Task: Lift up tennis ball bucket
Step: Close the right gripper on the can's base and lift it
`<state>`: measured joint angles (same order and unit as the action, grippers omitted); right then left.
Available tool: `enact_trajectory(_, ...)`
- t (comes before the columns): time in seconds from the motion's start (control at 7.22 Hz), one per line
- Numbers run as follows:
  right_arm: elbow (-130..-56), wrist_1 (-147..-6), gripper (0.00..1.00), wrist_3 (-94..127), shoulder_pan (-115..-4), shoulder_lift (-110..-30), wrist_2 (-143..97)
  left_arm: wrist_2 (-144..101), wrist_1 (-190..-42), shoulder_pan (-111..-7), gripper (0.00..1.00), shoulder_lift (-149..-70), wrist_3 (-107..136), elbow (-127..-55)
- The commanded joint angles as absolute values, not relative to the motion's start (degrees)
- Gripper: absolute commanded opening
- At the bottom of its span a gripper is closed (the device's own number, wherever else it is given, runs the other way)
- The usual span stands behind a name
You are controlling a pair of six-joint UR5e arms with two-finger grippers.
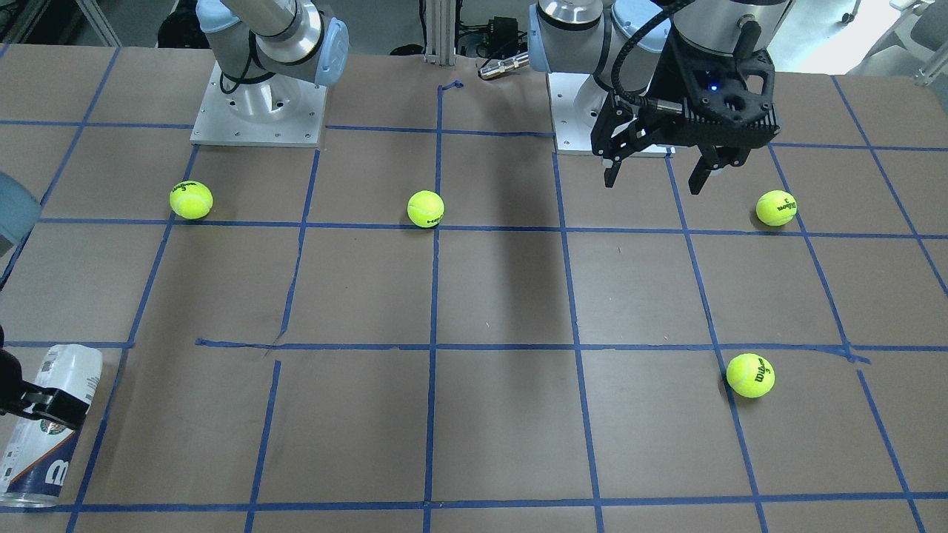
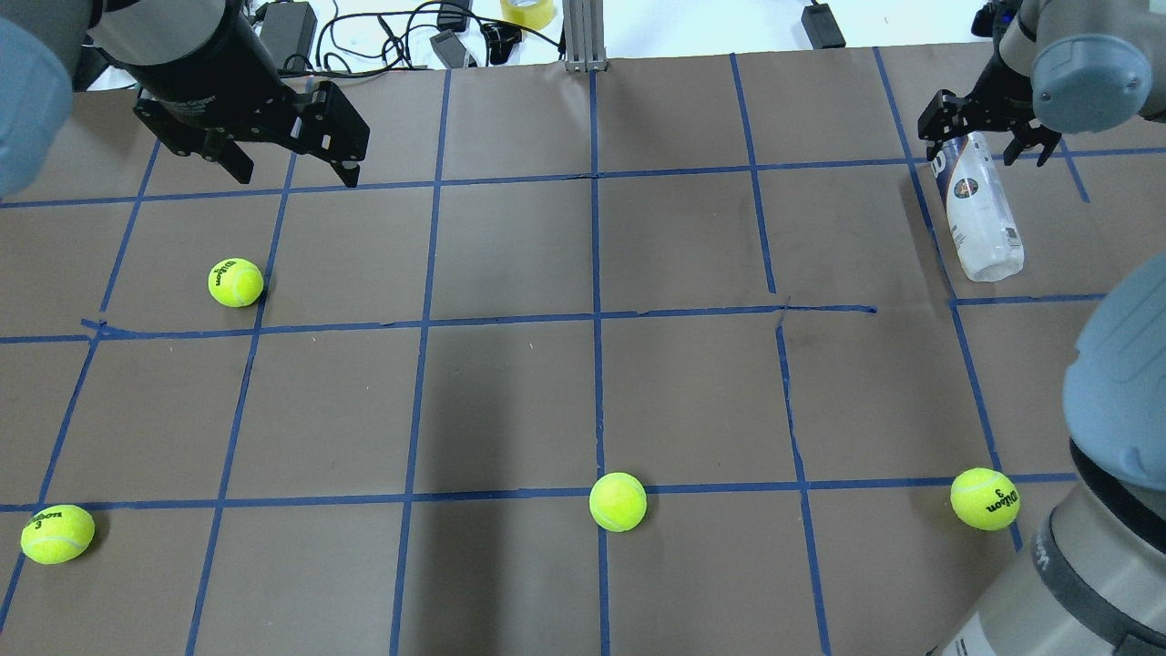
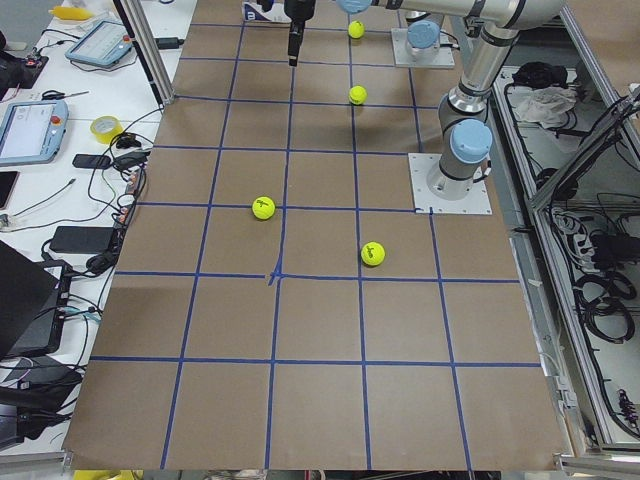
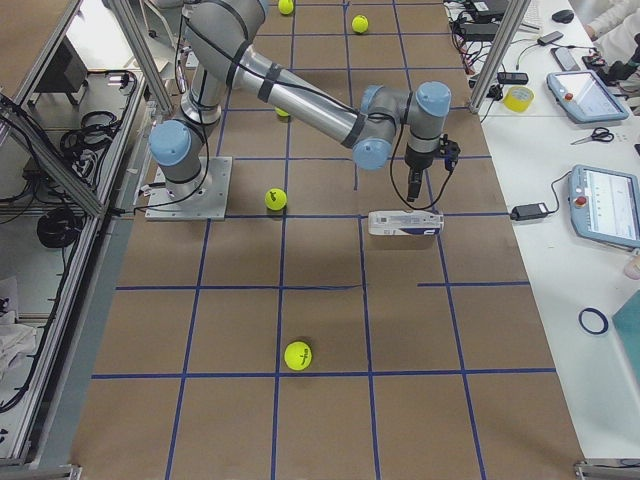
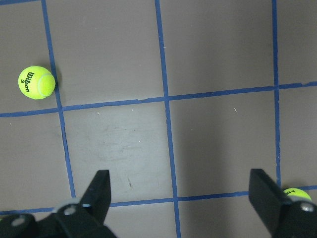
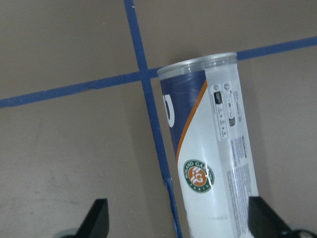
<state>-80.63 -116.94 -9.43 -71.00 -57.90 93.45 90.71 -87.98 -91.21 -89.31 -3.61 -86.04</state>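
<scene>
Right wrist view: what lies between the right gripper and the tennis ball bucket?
Nothing but bare table and blue tape; the open right gripper frames the lying tennis ball bucket.

How many of each
Five tennis balls point(image 2: 236, 282) point(image 2: 57, 534) point(image 2: 618, 501) point(image 2: 985, 498), one tennis ball bucket point(image 2: 979, 214) by the fingers of the right gripper point(image 2: 984, 146), one left gripper point(image 2: 296, 173): two grippers.
</scene>
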Motion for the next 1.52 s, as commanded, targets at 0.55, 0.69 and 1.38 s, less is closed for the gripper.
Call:
enact_trajectory(0.55,-80.24,-123.92,1.00,-20.38,-69.70,-51.07,93.96,90.27,-88.15,-90.18,1.00,-89.30,-4.39,-86.04)
enact_trajectory(0.69,-80.16,-123.93,1.00,-20.74,-69.61,-50.63,94.04,90.09,-88.24,-90.18,1.00,-89.30,-4.31,-86.04)
enact_trajectory(1.38,-79.72,-127.53,1.00,-24.70,-69.26,-48.43,93.16,90.26,-88.24,-90.18,1.00,-89.21,-4.31,-86.04)
